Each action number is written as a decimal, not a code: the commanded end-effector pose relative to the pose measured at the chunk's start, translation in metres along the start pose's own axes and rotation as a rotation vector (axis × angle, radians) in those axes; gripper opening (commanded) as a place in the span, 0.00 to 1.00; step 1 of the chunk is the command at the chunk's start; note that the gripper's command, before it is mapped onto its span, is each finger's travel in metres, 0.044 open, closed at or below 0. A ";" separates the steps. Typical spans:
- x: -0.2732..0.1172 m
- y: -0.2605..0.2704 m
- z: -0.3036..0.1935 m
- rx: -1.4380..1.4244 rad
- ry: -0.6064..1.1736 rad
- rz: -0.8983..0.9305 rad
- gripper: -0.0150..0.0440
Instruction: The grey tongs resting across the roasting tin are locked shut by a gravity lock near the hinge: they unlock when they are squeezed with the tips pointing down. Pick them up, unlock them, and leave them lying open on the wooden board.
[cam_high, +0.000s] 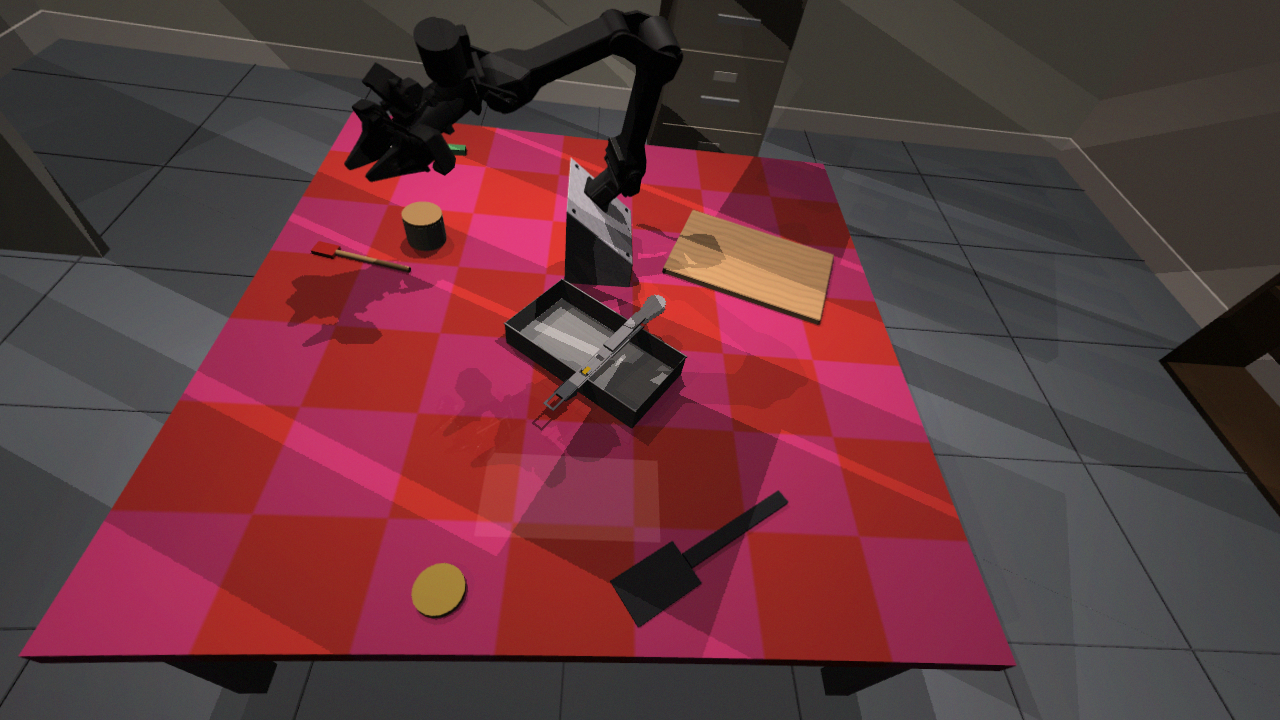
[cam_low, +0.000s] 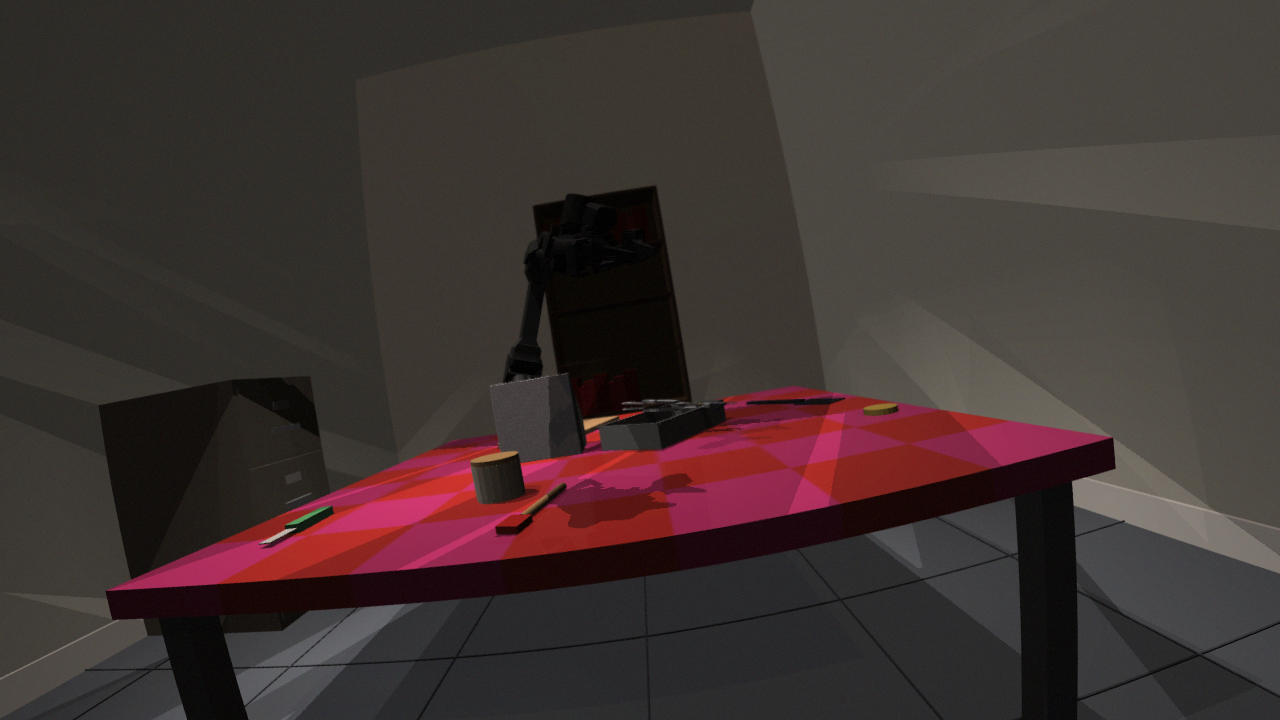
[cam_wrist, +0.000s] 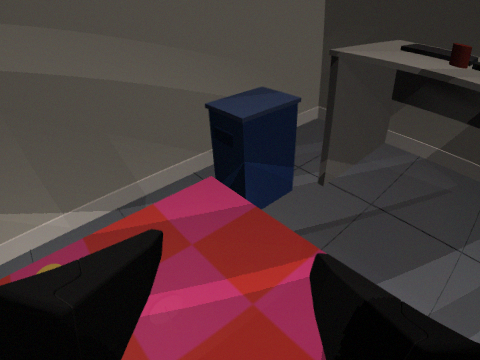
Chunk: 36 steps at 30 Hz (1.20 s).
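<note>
The grey tongs (cam_high: 625, 334) (cam_low: 664, 405) lie across the dark roasting tin (cam_high: 537, 354) (cam_low: 631, 436), with their arms close together. Their rounded end points toward the wooden board and their looped end overhangs the tin's near side. A small yellow part (cam_high: 585, 369) sits on them near the looped end. The wooden board (cam_high: 792, 273) (cam_low: 597, 423) lies right of the arm's base and bears nothing. My gripper (cam_high: 359, 171) (cam_wrist: 239, 255) is open and empty, high above the table's left side, well away from the tongs. The wrist view shows neither tongs nor tin.
The grey wedge-shaped base (cam_high: 597, 255) (cam_low: 537, 420) stands just behind the tin. A lidded can (cam_high: 425, 232) (cam_low: 498, 480) and a red-headed tool (cam_high: 371, 261) (cam_low: 513, 523) are at the left. A black spatula (cam_high: 657, 583) and a yellow disc (cam_high: 438, 589) (cam_wrist: 50, 267) lie at the front.
</note>
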<state>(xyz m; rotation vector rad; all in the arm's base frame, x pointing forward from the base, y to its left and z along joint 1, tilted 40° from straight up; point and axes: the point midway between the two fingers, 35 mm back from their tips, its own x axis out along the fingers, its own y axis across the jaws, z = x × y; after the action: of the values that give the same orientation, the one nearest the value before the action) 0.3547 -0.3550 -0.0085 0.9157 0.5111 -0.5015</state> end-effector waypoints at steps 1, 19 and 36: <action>0.014 0.050 -0.056 0.051 0.189 0.099 0.69; -0.044 0.206 -0.304 0.309 1.070 0.218 0.69; -0.067 0.213 -0.333 0.347 1.194 0.194 0.69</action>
<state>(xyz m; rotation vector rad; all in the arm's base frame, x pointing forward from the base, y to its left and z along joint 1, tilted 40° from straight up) 0.3675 0.0452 -0.0077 1.5508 1.4153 0.2041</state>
